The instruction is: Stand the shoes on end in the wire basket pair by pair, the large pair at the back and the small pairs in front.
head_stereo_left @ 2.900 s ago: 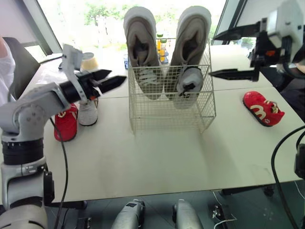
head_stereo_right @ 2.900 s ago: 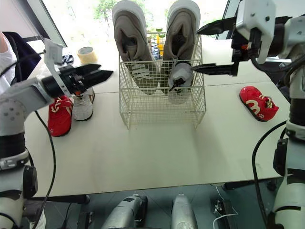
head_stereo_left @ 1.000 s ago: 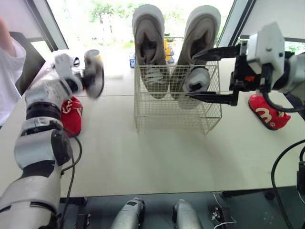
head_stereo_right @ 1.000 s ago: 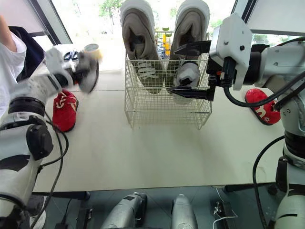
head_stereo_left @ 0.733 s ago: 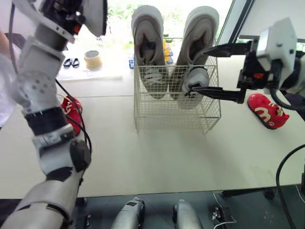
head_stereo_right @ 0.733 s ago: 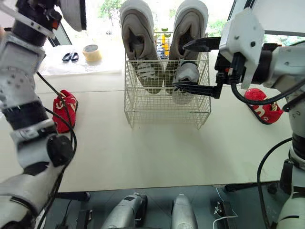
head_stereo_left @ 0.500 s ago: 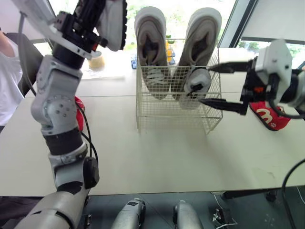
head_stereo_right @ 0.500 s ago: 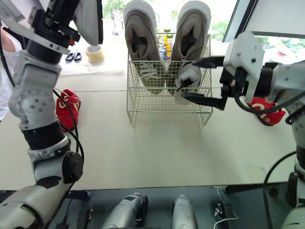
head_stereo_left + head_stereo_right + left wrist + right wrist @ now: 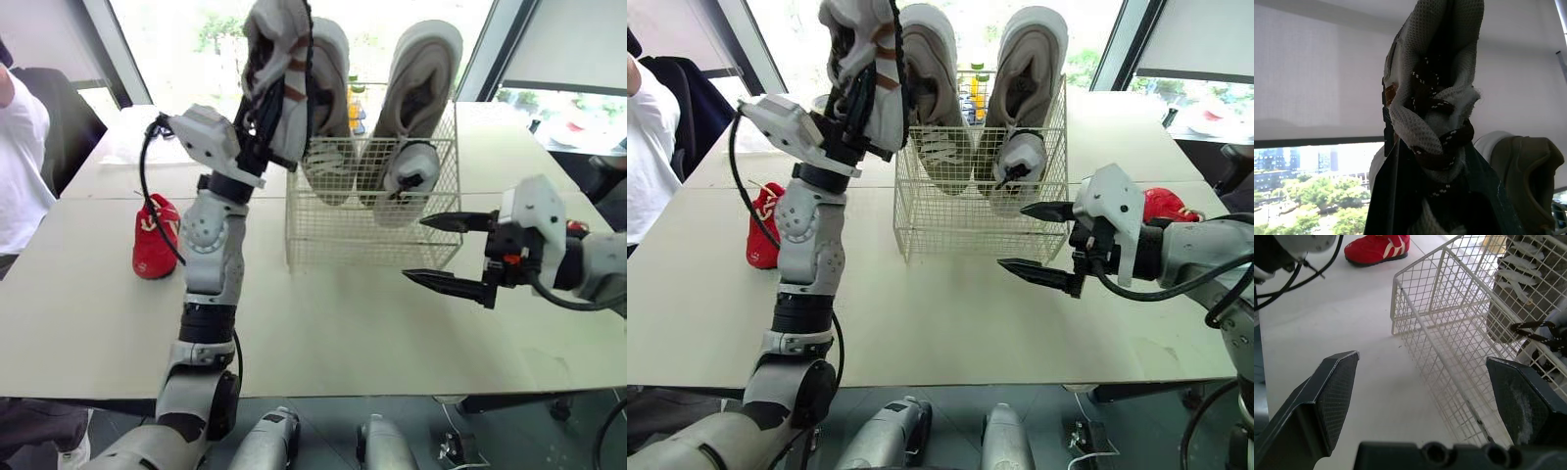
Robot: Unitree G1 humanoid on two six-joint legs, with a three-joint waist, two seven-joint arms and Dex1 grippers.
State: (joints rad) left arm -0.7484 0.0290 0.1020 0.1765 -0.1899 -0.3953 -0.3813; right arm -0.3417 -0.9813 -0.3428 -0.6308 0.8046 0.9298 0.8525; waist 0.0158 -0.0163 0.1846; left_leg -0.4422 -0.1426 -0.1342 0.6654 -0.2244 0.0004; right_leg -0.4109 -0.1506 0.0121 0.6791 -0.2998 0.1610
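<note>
My left gripper (image 9: 274, 108) is raised high and shut on a small white mesh shoe (image 9: 277, 59) with dark laces, just left of the wire basket (image 9: 343, 230) and level with the shoe tops. In the basket a large beige pair stands on end at the back, left shoe (image 9: 331, 117) and right shoe (image 9: 423, 88). A small grey shoe (image 9: 407, 181) stands in front of the right one. My right gripper (image 9: 414, 250) hangs open over the table off the basket's front right corner. One red shoe (image 9: 154, 240) lies at the left, another (image 9: 1164, 204) behind my right wrist.
A person in a white sleeve (image 9: 20, 157) sits at the table's left end. Bottles (image 9: 355, 98) stand behind the basket. Bare tabletop (image 9: 323, 323) stretches from the basket to the near edge.
My left arm has swung the small white shoe up from the far left to beside the basket's top. The right gripper has dropped from the basket's face to its front right, still open.
</note>
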